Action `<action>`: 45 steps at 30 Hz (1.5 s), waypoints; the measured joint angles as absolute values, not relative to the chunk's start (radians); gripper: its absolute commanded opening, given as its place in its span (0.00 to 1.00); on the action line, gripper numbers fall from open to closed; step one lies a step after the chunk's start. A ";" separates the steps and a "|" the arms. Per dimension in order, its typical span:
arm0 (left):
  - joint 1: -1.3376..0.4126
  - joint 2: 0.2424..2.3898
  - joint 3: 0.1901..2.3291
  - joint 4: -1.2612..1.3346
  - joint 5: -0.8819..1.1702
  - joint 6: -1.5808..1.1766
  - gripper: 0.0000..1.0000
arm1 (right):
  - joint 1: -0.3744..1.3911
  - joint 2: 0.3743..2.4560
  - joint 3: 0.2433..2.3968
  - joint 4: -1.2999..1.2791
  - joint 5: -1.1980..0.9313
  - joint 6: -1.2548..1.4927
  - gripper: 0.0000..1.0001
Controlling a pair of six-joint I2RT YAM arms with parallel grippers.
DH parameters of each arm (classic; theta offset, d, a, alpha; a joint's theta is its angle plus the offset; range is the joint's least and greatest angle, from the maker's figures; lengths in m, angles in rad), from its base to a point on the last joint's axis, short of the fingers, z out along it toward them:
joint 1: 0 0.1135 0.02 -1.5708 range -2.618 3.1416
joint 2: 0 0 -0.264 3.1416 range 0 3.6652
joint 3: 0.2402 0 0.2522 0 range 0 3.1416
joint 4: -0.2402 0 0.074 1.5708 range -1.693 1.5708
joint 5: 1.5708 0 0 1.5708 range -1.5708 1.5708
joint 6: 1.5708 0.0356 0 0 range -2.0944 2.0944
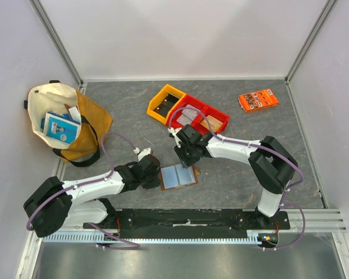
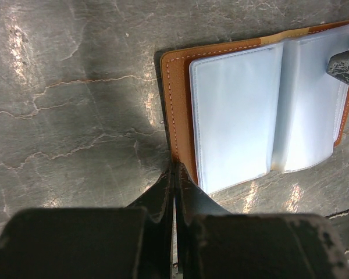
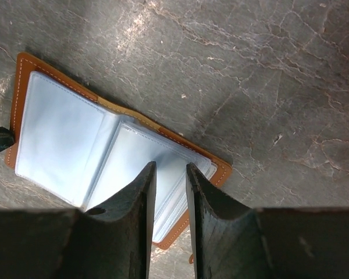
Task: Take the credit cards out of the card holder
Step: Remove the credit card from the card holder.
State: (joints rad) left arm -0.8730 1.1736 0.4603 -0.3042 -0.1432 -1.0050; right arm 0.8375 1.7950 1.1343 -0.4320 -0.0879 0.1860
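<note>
Brown leather card holder (image 1: 178, 176) lying open, orange packet (image 1: 259, 100), print unreadable

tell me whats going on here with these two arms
The brown card holder lies open on the table. The left pincer is shut, its tips at the holder's left cover edge. The right pincer has its jaws slightly apart over the right-hand sleeves. It grips no card yet.
</note>
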 measured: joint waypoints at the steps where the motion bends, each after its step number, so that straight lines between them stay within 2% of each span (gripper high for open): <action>1: -0.873 1.174 0.460 -0.304 -0.143 -1.005 0.02 | 0.838 1.795 1.134 -0.433 -0.092 0.186 0.33; 13: -0.873 1.174 0.460 -0.299 -0.132 -1.004 0.02 | 0.838 1.802 1.153 -0.438 -0.205 0.202 0.36; 20: -0.873 1.176 0.460 -0.296 -0.124 -1.005 0.02 | 0.838 1.810 1.153 -0.430 -0.218 0.228 0.48; 30: -0.873 1.176 0.459 -0.295 -0.124 -1.004 0.02 | 0.831 1.766 1.181 -0.458 -0.078 0.184 0.49; 45: -0.873 1.182 0.459 -0.285 -0.118 -1.004 0.02 | 0.827 1.824 1.181 -0.476 -0.074 0.147 0.48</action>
State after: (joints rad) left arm -0.8730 1.1816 0.4591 -0.2852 -0.1181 -1.0042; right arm 0.8272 1.8236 1.1812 -0.4755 -0.0742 0.1471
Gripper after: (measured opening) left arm 0.023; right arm 0.489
